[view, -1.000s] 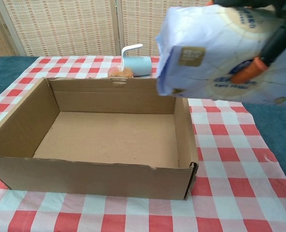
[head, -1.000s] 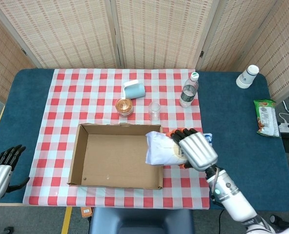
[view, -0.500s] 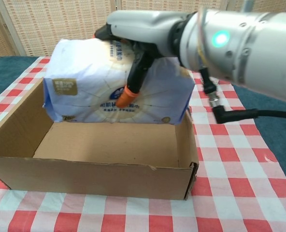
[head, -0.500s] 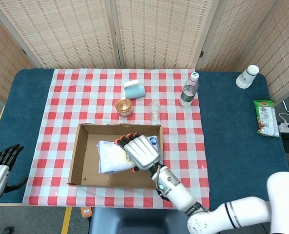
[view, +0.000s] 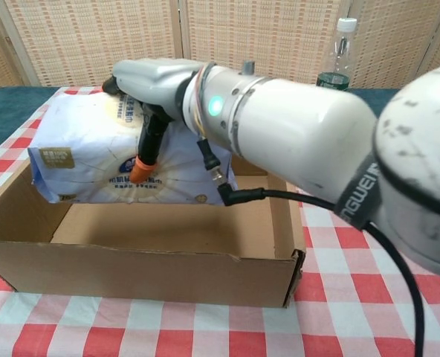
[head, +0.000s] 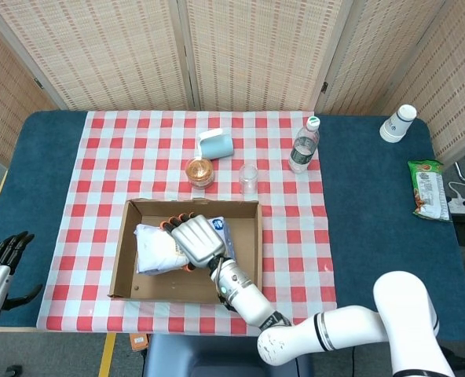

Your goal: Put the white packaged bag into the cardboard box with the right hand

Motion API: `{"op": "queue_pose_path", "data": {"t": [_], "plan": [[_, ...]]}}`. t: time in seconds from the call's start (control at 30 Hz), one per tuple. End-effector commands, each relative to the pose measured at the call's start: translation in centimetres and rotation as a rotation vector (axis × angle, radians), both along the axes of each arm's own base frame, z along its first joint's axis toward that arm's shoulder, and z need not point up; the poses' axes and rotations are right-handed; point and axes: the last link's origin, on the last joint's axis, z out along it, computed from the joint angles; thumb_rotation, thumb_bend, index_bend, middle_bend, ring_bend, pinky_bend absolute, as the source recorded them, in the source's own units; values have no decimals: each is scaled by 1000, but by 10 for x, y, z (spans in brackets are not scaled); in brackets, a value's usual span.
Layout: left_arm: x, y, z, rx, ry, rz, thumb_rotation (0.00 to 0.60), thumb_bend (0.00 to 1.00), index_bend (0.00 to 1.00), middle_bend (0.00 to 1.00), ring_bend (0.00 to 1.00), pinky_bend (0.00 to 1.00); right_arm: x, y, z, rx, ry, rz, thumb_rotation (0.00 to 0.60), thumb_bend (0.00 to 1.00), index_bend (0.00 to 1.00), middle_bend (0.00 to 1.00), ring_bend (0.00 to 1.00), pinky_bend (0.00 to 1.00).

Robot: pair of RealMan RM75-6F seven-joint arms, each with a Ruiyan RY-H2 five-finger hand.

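Note:
The white packaged bag (head: pixel 154 248) (view: pixel 86 160) hangs over the left half of the open cardboard box (head: pixel 248 259) (view: pixel 131 256), held slightly above its floor. My right hand (head: pixel 195 241) (view: pixel 149 89) grips the bag from above, one orange-tipped finger pressed down its front face. The right arm reaches across the box from the right. My left hand (head: pixel 1 263) hovers over the table's left end with fingers spread and nothing in it.
Behind the box stand a tipped light-blue cup (head: pixel 215 144), a round orange-lidded jar (head: pixel 199 170), a clear glass (head: pixel 249 179) and a water bottle (head: pixel 303 145) (view: pixel 337 52). A white bottle (head: pixel 397 123) and a green snack pack (head: pixel 429 188) lie on the blue cloth at right.
My right hand carried the bag leftward, from the box's right wall over the box to its left half, and lowered it a little. The left hand stayed still.

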Motion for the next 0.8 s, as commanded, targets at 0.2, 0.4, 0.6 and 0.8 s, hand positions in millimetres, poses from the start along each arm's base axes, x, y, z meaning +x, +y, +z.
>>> {"op": "queue_pose_path", "data": {"t": [0.2, 0.4, 0.6, 0.8], "plan": [[-1, 1, 2, 1, -5, 5, 600, 242, 0, 0, 0, 98, -1, -2, -14, 64, 27, -63, 600, 0, 0, 80, 0, 92], [-1, 0, 2, 2, -4, 7, 600, 242, 0, 0, 0, 98, -1, -2, -5, 65, 0, -59, 600, 0, 0, 5, 0, 17], [-1, 0, 1, -1, 0, 6, 600, 242, 0, 0, 0, 98, -10, 0, 29, -2, -33, -35, 600, 0, 0, 4, 0, 17], [-1, 1, -1, -5, 7, 10, 600, 243, 0, 0, 0, 98, -60, 10, 100, -208, 11, -33, 600, 0, 0, 5, 0, 21]]}}
